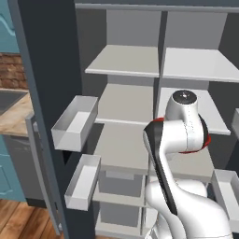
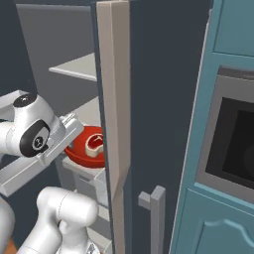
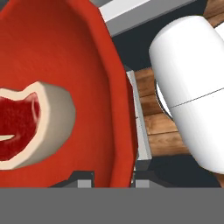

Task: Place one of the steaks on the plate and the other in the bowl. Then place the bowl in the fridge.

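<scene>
1. Open fridge (image 1: 126,65) straight ahead in the left base view, dark grey-blue body with pale grey shelves (image 1: 123,60) inside, split by a middle wall into 2 columns.
2. On the opened left door (image 1: 44,93), 2 pale door bins (image 1: 74,123), one above the other.
3. White arm (image 1: 179,140) rising in front of the lower shelves, covering part of the right column.
4. In the right base view, red bowl (image 2: 89,146) carried at the end of the arm, near the pale edge of the right fridge door (image 2: 113,99) and partly hidden behind it.
5. Bowl level, above a pale grey shelf front (image 2: 84,173); cannot tell if touching it.
6. 1 steak (image 2: 94,143) lying inside the bowl, pink-red with a pale border.
7. In the hand view, same steak (image 3: 30,124) at the left on the red inner floor, bowl rim (image 3: 120,109) running down between the 2 finger tips.
8. Gripper (image 3: 111,177) clamped on the bowl rim, 1 tip (image 3: 85,177) on the inside and the other on the outside of the wall.
9. Beyond the rim, wooden floor (image 3: 151,127) and a white rounded part of the robot.
10. To the right of the fridge, teal cabinet (image 2: 218,213) with a dark built-in oven window (image 2: 238,149).
11. At the far left of the left base view, wooden counter (image 1: 14,114) and brick wall (image 1: 14,70).
</scene>
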{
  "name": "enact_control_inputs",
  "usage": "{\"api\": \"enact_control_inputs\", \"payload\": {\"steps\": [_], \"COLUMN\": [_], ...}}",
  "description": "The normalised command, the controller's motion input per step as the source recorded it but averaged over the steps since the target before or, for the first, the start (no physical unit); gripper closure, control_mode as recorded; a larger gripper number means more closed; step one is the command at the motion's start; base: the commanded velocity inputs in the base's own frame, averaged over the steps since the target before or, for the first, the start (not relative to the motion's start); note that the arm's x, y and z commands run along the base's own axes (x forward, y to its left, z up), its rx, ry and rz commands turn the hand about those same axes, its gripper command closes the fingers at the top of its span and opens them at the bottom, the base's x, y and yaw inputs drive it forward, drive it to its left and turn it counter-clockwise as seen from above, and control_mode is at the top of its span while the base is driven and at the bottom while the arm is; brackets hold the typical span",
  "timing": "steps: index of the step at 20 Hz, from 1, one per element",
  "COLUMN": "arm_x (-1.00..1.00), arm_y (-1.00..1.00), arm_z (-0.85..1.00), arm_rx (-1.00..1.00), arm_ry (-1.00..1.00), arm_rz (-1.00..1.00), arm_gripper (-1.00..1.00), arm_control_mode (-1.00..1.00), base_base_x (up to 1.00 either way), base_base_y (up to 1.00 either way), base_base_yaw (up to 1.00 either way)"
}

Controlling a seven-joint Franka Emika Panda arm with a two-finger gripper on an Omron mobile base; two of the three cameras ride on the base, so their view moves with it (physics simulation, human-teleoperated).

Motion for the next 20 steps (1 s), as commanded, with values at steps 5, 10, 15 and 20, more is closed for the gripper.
{"api": "enact_control_inputs", "payload": {"steps": [5,10,15,20], "arm_x": [0.12,0.13,0.04,0.33], "arm_y": [-0.06,-0.52,-0.55,-0.3], "arm_z": [0.0,0.0,0.0,0.0], "arm_rx": [0.0,0.0,0.0,0.0], "arm_ry": [-0.02,-0.1,-0.08,0.0], "arm_rz": [0.03,0.07,0.01,0.0], "arm_gripper": [1.0,1.0,1.0,1.0], "arm_control_mode": [-1.0,-1.0,-1.0,-1.0], "base_base_x": [0.19,0.0,0.0,0.0], "base_base_y": [-0.08,0.0,0.0,0.0], "base_base_yaw": [0.05,0.0,0.0,0.0]}}
